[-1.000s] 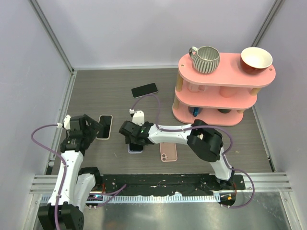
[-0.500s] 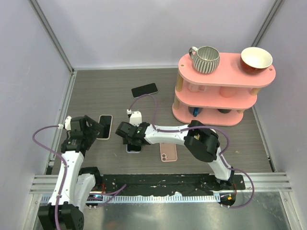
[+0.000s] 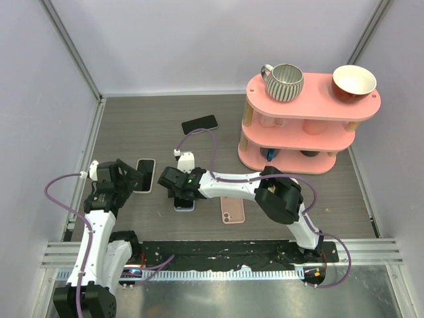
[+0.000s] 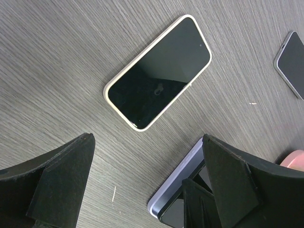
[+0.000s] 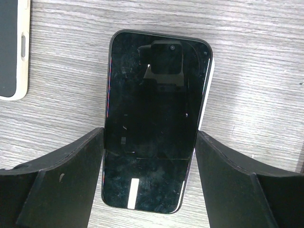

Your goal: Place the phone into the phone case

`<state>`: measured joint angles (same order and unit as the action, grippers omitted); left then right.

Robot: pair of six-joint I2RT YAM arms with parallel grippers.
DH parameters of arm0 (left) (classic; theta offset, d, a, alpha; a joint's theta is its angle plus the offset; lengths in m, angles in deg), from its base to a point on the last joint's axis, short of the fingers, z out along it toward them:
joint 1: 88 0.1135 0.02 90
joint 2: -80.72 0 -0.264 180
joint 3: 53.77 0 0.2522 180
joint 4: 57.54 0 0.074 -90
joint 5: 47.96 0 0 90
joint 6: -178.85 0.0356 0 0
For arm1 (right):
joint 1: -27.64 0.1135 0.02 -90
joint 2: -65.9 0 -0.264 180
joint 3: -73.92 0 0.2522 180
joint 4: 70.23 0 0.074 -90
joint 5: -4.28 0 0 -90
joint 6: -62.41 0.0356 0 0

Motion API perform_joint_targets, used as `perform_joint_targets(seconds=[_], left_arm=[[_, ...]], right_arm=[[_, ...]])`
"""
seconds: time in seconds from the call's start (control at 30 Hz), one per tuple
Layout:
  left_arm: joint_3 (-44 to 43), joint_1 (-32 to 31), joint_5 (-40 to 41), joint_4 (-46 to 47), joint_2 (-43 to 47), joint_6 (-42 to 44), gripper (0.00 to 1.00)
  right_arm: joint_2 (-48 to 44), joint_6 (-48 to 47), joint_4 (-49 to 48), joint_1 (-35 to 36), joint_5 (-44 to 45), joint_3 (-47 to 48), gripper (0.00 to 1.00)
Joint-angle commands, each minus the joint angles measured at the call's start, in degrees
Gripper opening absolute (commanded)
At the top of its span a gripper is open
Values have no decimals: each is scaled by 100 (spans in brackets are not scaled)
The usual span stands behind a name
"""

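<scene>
Right now your black glossy phone (image 5: pixel 152 95) lies screen up on the pale lavender phone case (image 4: pixel 173 183), near the front middle of the grey wood-grain table (image 3: pixel 132 126). It is not squarely over the case: a thin strip of the case shows along one long edge in the right wrist view, and whether the phone is seated in it you cannot tell. Your right gripper (image 5: pixel 149 137) is down over the phone's lower half, grasping it across its width, with one black finger against each long side. Just to the left, a second phone in a cream case (image 4: pixel 156 88) lies dark screen up. Your left gripper (image 4: pixel 148 138) hovers above it, released and spread wide, touching nothing. A flat pink phone-shaped piece with a camera cutout (image 3: pixel 232 209) rests just right of the lavender case, partly under the right arm. Farther back a dark slim phone (image 3: pixel 200 124) lies alone. At the right rear stands a pink three-tier shelf (image 3: pixel 311 106), whose top tier carries a grey striped mug (image 3: pixel 283 81) and a reddish bowl with a cream inside (image 3: pixel 354 81).
</scene>
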<state>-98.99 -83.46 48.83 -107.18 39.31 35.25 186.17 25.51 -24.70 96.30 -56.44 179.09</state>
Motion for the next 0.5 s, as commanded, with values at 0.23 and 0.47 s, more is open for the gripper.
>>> perform_joint_targets(seconds=[0.23, 0.47], left_arm=[[52, 30, -107, 186, 107, 8, 100], [61, 30, -125, 221, 115, 25, 100]], right_arm=[[225, 191, -119, 33, 333, 333, 62], [120, 394, 40, 33, 438, 227, 76]])
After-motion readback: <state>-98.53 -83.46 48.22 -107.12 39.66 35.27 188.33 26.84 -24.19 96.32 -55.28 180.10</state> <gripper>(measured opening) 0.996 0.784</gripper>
